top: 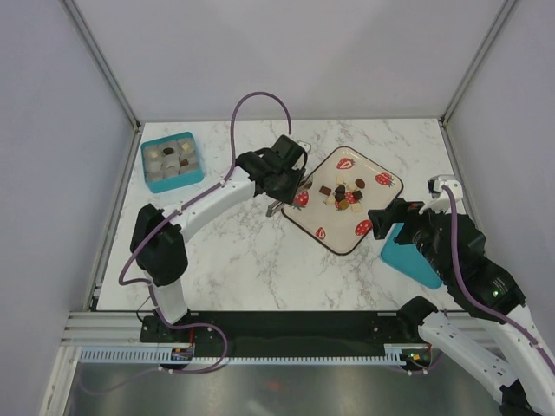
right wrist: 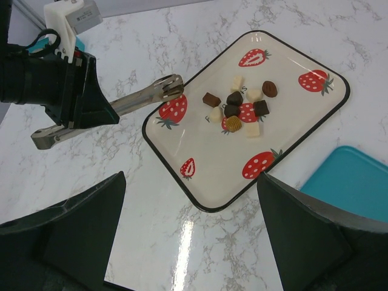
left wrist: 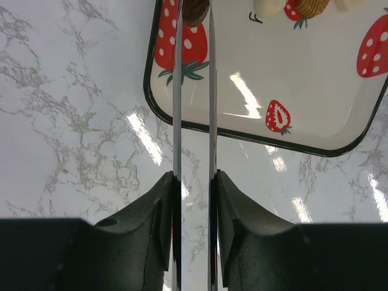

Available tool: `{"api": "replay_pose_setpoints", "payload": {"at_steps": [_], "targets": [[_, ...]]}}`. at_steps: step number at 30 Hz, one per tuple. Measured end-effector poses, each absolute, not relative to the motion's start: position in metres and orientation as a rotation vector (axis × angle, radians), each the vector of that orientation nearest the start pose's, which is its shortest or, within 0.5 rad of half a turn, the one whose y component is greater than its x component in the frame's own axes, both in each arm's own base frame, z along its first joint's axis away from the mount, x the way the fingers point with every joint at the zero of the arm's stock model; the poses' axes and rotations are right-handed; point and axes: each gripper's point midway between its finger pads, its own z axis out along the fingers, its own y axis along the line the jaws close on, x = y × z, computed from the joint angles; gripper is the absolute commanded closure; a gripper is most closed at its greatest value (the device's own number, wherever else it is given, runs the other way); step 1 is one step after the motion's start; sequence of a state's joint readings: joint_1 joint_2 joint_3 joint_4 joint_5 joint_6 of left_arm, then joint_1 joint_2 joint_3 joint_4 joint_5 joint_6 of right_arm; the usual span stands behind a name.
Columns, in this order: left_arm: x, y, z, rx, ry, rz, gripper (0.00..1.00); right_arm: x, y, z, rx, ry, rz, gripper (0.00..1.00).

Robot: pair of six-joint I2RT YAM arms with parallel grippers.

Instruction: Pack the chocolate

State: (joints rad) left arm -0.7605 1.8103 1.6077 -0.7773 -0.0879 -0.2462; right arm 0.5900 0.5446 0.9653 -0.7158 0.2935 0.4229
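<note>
Now tongs point(left wrist: 177, 109) gripped by left claw point(left wrist: 194, 179), chocolate point(left wrist: 195, 9) pinched at tray's point(left wrist: 327, 85) 9 o'clock; squeeze to be held; right claw point(right wrist: 191, 182) agape, empty.

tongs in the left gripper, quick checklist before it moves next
1. left gripper jaws closed on the tongs: ok
2. brown chocolate piece between the tong tips: ok, though the left wrist view cuts it off at the frame edge
3. tong tips at the left edge of the tray: ok
4. free compartment in the teal box: cannot tell
5. right gripper open, holding nothing: ok
</note>
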Motion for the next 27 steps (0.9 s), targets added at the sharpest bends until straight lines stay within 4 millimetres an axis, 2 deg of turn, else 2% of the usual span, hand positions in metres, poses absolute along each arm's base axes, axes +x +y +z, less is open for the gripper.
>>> {"api": "replay_pose_setpoints", "payload": {"at_steps": [5, 7, 9, 13, 17, 20, 23, 27], "targets": [[0.336, -0.292, 0.174, 0.568, 2.470, -0.261, 0.67, 0.200, 0.093, 0.297, 0.048, 1.873, 0.430, 0.02], [0.346, -0.282, 0.182, 0.524, 2.466, -0.249, 0.67, 0.200, 0.093, 0.298, 0.048, 1.871, 0.431, 0.02], [0.361, -0.261, 0.186, 0.451, 2.475, -0.226, 0.67, 0.200, 0.092, 0.298, 0.049, 1.869, 0.433, 0.02], [0.392, -0.196, 0.194, 0.234, 2.496, -0.156, 0.67, 0.199, 0.093, 0.299, 0.047, 1.864, 0.440, 0.02], [0.416, -0.117, 0.211, -0.019, 2.464, -0.081, 0.67, 0.199, 0.095, 0.298, 0.044, 1.867, 0.451, 0.02], [0.421, -0.062, 0.221, -0.190, 2.432, -0.020, 0.67, 0.200, 0.099, 0.293, 0.037, 1.874, 0.467, 0.02], [0.419, -0.022, 0.222, -0.317, 2.417, 0.024, 0.67, 0.201, 0.102, 0.289, 0.030, 1.884, 0.473, 0.02], [0.414, 0.021, 0.211, -0.448, 2.424, 0.088, 0.67, 0.203, 0.106, 0.287, 0.023, 1.894, 0.483, 0.02]]}}
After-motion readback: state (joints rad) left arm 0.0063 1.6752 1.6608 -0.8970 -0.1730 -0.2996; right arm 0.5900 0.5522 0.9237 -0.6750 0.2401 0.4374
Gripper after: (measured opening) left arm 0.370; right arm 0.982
